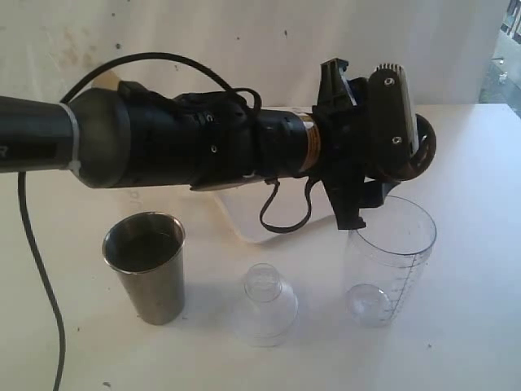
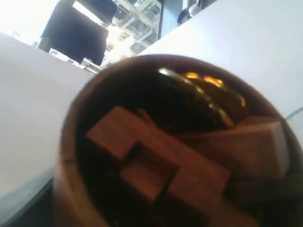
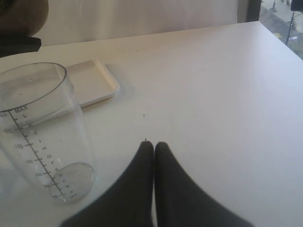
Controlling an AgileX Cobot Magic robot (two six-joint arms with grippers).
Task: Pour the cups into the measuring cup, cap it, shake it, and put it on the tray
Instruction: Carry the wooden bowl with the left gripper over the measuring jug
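Note:
My left gripper (image 1: 409, 148) reaches across from the left, shut on the small brown cup (image 1: 425, 147). It holds the cup tipped on its side just above the rim of the clear measuring cup (image 1: 389, 262). The left wrist view looks straight into the brown cup (image 2: 71, 156), where wooden blocks (image 2: 156, 165) lie. The measuring cup (image 3: 42, 137) stands upright and looks empty. The steel tumbler (image 1: 147, 277) stands at the front left. My right gripper (image 3: 154, 144) is shut on nothing, high over the table beside the measuring cup. The white tray (image 3: 94, 82) lies beyond the measuring cup. The frosted cup is out of view.
A small clear domed lid (image 1: 265, 301) rests on the table between the tumbler and the measuring cup. The left arm's black cable (image 1: 37, 244) hangs down at the far left. The tray's edge (image 1: 240, 220) shows under the left arm.

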